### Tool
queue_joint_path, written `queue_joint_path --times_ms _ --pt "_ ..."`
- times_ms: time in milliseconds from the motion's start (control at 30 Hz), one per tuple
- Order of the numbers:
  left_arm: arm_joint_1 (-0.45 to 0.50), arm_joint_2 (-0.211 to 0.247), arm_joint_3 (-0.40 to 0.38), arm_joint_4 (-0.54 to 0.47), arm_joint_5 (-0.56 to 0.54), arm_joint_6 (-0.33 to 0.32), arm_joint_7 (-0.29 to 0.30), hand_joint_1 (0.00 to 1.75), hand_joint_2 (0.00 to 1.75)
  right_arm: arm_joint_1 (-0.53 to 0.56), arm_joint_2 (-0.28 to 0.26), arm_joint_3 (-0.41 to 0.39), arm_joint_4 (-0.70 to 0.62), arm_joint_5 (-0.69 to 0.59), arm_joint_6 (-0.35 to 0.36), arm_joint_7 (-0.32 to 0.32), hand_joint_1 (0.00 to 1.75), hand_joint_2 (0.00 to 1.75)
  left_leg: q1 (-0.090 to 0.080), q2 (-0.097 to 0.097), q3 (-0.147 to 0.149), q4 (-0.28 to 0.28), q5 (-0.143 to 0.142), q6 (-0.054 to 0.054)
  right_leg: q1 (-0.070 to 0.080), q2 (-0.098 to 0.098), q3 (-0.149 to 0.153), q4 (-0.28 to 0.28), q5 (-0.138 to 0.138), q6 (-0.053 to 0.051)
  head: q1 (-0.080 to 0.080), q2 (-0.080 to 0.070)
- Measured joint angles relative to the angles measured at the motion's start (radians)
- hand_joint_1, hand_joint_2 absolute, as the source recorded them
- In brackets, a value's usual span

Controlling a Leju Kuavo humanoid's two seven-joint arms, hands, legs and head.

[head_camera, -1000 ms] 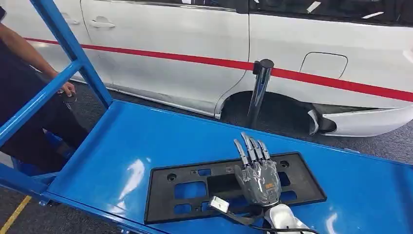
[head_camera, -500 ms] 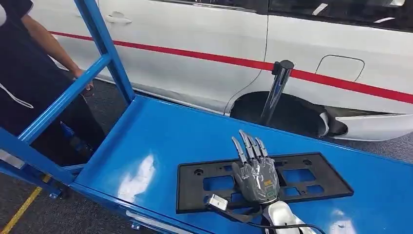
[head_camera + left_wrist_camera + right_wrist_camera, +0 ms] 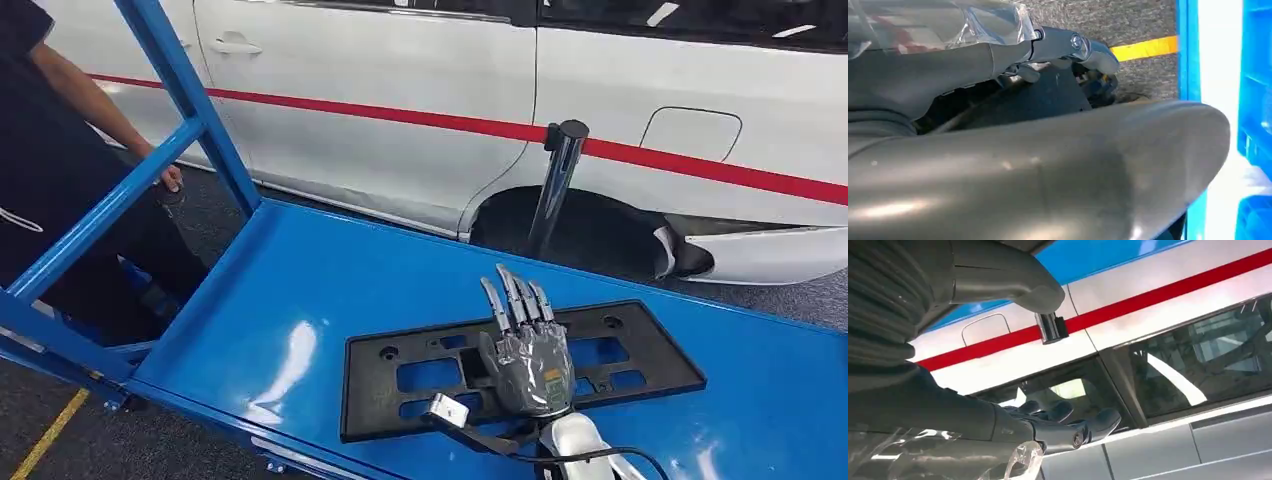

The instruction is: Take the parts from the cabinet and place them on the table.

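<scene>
The right hand [image 3: 527, 362] hovers flat, fingers straight and slightly spread, holding nothing. Directly beneath and beyond it the black plastic frame [image 3: 400, 380] lies flat on the blue table [image 3: 300, 290], apparently released. Farther out stand a chrome post [image 3: 555, 185] and a white car [image 3: 400, 110]. The left hand's [image 3: 1063, 47] state I cannot tell.

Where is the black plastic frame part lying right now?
In the head view the black frame part lies flat on the blue table, toward its near edge, under the right hand, with the white car beyond.
</scene>
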Motion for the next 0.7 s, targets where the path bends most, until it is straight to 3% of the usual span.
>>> queue_joint_path --times_ms 267,300,333,367,400,433,500,533,567,600,633,667,700 --pt "0.0 0.001 0.0 0.0 -0.005 0.005 -0.011 0.0 0.0 0.0 -0.004 -0.004 0.001 -0.003 0.003 0.002 0.0 1.75 -0.008 -0.001 -0.002 0.0 0.003 -0.004 -0.005 -0.002 -0.001 0.0 0.004 0.0 0.0 0.0" --pt "0.0 0.002 0.0 0.0 -0.004 0.006 -0.01 0.0 0.0 0.0 -0.003 -0.004 0.001 -0.003 0.003 0.002 0.0 1.75 -0.01 0.0 -0.003 0.008 0.001 0.0 -0.02 -0.002 0.002 -0.012 0.012 0.007 0.0 0.0" --pt "0.0 0.002 0.0 0.0 -0.003 0.006 -0.006 0.0 0.0 -0.002 -0.003 -0.005 0.001 -0.004 0.003 0.002 0.0 1.75 -0.013 -0.001 0.001 -0.005 0.015 0.021 -0.018 -0.003 0.007 -0.019 0.023 0.017 0.0 0.0" --pt "-0.002 0.001 0.0 0.0 -0.003 0.006 0.0 0.0 0.0 -0.004 -0.004 -0.006 0.0 -0.005 0.003 0.002 0.0 1.75 -0.004 0.001 0.021 -0.049 0.044 0.037 -0.011 0.001 0.01 -0.034 0.021 0.021 0.0 0.0" --pt "-0.003 -0.001 0.0 0.0 -0.001 0.004 0.002 0.0 0.0 -0.002 -0.007 -0.008 0.002 -0.006 0.003 0.002 0.0 1.75 -0.003 0.003 0.029 -0.072 0.06 0.033 -0.013 -0.002 0.006 -0.022 0.006 0.02 0.001 0.0" --pt "-0.005 -0.001 0.0 0.0 -0.001 0.003 0.002 0.0 0.0 -0.005 -0.007 -0.007 0.002 -0.007 0.002 0.002 0.0 1.75 0.0 0.005 0.031 -0.088 0.07 0.041 -0.015 -0.003 -0.015 0.029 -0.039 0.022 0.0 0.0" --pt "-0.002 -0.001 0.0 0.0 -0.001 0.002 0.003 0.0 0.0 -0.002 -0.01 -0.007 0.006 -0.009 0.003 0.002 0.0 1.75 0.005 0.005 0.023 -0.089 0.073 0.04 -0.021 -0.003 -0.083 0.198 -0.124 0.031 0.002 0.0" --pt "-0.001 -0.002 0.0 0.0 -0.001 0.001 0.003 0.0 0.0 0.0 -0.01 -0.007 0.006 -0.009 0.003 0.002 0.0 1.75 0.007 0.005 0.02 -0.088 0.075 0.038 -0.028 -0.004 -0.106 0.258 -0.143 0.038 0.002 0.0" --pt "0.0 -0.003 0.0 0.0 -0.001 0.001 0.003 0.0 0.0 0.0 -0.01 -0.007 0.006 -0.009 0.003 0.002 0.0 1.75 0.012 0.004 0.018 -0.088 0.077 0.032 -0.034 -0.004 -0.109 0.272 -0.135 0.045 0.002 0.0" --pt "0.001 -0.003 0.0 0.0 -0.001 0.001 0.003 0.0 0.0 0.0 -0.011 -0.007 0.006 -0.009 0.003 0.002 0.0 1.75 0.02 0.004 0.015 -0.085 0.077 0.024 -0.042 -0.006 -0.089 0.237 -0.108 0.055 0.001 0.0" --pt "0.001 -0.004 0.0 0.0 -0.001 0.001 0.003 0.0 0.0 0.0 -0.011 -0.007 0.006 -0.009 0.003 0.002 0.0 1.75 0.032 0.002 0.012 -0.079 0.075 0.011 -0.051 -0.009 -0.043 0.159 -0.066 0.069 0.002 0.0" --pt "0.001 -0.004 0.0 0.0 -0.001 0.001 0.003 0.0 0.0 0.0 -0.009 -0.007 0.006 -0.009 0.003 0.003 0.0 1.75 0.047 0.001 0.007 -0.066 0.068 -0.006 -0.062 -0.012 0.014 0.057 -0.026 0.089 0.001 0.0" --pt "-0.001 0.003 0.0 0.001 -0.001 0.004 0.003 0.0 0.0 0.001 -0.005 -0.007 0.006 -0.01 0.003 0.003 0.0 1.75 0.039 0.001 -0.001 -0.044 0.057 -0.028 -0.072 -0.014 0.054 -0.019 -0.035 0.121 0.002 0.0"
